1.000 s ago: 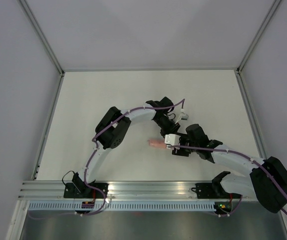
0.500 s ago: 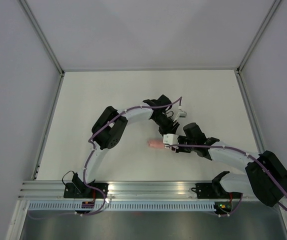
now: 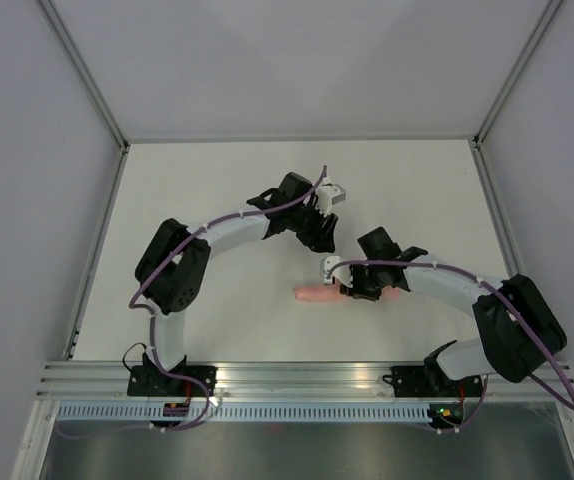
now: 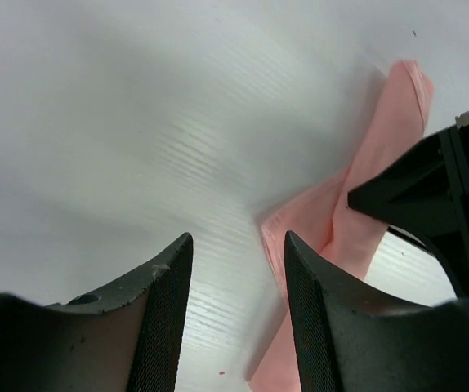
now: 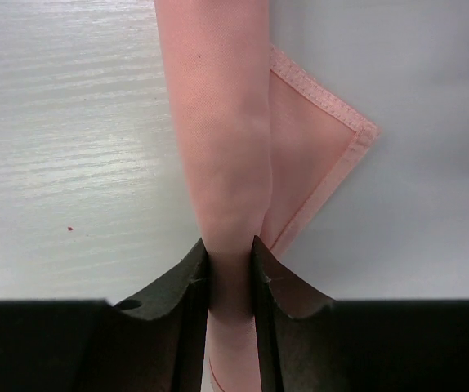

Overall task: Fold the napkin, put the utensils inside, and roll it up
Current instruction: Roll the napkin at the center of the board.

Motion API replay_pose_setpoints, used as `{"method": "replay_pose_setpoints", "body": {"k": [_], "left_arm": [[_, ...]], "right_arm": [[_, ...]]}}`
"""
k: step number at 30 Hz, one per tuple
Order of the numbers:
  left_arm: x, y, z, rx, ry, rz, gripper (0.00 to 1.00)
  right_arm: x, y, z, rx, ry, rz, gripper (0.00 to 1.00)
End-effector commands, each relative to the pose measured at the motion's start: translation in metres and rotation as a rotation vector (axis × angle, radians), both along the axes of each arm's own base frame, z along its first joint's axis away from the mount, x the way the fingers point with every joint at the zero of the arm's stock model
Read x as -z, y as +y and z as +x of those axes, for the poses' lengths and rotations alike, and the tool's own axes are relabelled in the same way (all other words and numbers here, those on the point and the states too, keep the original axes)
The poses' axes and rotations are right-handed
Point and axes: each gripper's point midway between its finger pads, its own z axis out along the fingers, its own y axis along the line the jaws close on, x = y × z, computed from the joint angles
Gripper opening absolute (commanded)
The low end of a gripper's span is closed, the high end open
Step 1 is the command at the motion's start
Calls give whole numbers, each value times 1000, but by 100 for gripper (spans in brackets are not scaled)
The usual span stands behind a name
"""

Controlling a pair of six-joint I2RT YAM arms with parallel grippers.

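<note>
The napkin [image 3: 312, 293] lies on the white table as a tight pale pink roll. In the right wrist view the napkin roll [image 5: 218, 122] runs straight away from the camera, with a loose hemmed corner [image 5: 320, 143] sticking out on its right. My right gripper [image 5: 229, 245] is shut on the roll partway along its length, both pads pressed against it. In the top view the right gripper [image 3: 349, 289] sits over the roll's right part. My left gripper [image 4: 237, 237] stands open with nothing between its fingers, and the napkin [image 4: 357, 216] lies to its right. The left gripper [image 3: 324, 238] hangs behind the roll. The utensils are hidden.
The right gripper's black body [image 4: 431, 192] shows at the right edge of the left wrist view. White walls with metal corner posts [image 3: 102, 115] enclose the table on three sides. An aluminium rail [image 3: 297, 378] carries both arm bases along the near edge.
The left gripper opened, let go of the roll and drew back away from it. The right gripper closed on the roll. The roll now shows longer in the top view.
</note>
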Motion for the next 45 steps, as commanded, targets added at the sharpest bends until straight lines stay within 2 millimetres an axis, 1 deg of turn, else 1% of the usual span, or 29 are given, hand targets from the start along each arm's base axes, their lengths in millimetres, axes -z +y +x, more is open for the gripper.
{"method": "replay_pose_setpoints", "body": {"k": [1,2,3,4,5,6,7,8,9,11,12,14,15,17,18,19,21,22,24,25,27,28,29,31,32,34,35,36,45], "left_arm": [[-53,13,38,-234,-176,-90,54],[-55,22,46,-296,-216,-78,54],[-52,29,44,-322,-234,-81,54],[-61,31,47,-352,-265,-110,54],[-77,38,49,-389,-308,-135,54],[-81,41,47,-404,-325,-150,54],[-75,46,43,-417,-330,-156,53],[-89,52,43,-447,-369,-180,53],[-76,59,35,-452,-361,-166,53],[-88,65,34,-479,-419,-218,53],[-99,69,29,-486,-445,-246,53],[-94,75,20,-494,-488,-265,53],[-92,80,10,-490,-504,-274,53],[-97,74,-1,-461,-569,-280,54],[-94,73,-7,-446,-582,-266,54],[-91,65,-15,-417,-612,-242,54],[-86,57,-25,-356,-676,-192,56],[-77,46,-35,-290,-711,-151,56],[-72,38,-40,-256,-752,-100,57],[-63,28,-49,-193,-782,-65,57],[-59,18,-53,-146,-813,-17,57],[-55,9,-61,-91,-835,5,57],[-39,4,-63,-54,-833,52,57],[-32,-11,-73,32,-871,100,57],[-20,-16,-75,67,-873,128,57],[-15,-28,-81,129,-901,148,58],[-7,-31,-84,154,-894,163,58],[-8,-35,-83,160,-897,159,59],[21,-45,-79,235,-904,221,60]], "right_arm": [[-2,-2,-10,-35,138,-10,31],[-8,0,-8,-44,163,-5,30],[-2,-4,-7,-36,206,-18,31],[-3,-5,-5,-48,222,-20,30],[-10,-3,-3,-57,258,-11,30],[-5,-6,-1,-44,303,-18,30],[-4,-7,2,-57,321,-19,30],[-11,-6,6,-56,347,-14,30],[-5,-8,7,-45,399,-8,31],[-9,-8,16,-55,437,-4,30],[-1,-10,16,-45,492,1,30],[-4,-9,24,-58,532,5,30],[7,-11,23,-49,592,1,30],[4,-9,27,-55,653,16,30],[13,-10,25,-62,702,15,31],[9,-8,29,-63,724,24,30],[19,-10,29,-62,777,22,30],[21,-10,31,-61,789,24,30],[23,-8,33,-58,826,25,30],[21,-7,35,-59,834,29,30],[25,-8,35,-54,858,26,31],[24,-8,35,-55,869,26,31],[24,-7,38,-55,863,27,31],[27,-7,40,-49,867,24,31],[27,-7,40,-46,869,25,31],[28,-7,41,-42,874,23,31],[29,-7,41,-40,875,22,31],[30,-8,41,-35,877,19,31],[36,-11,41,-23,893,7,31]]}}
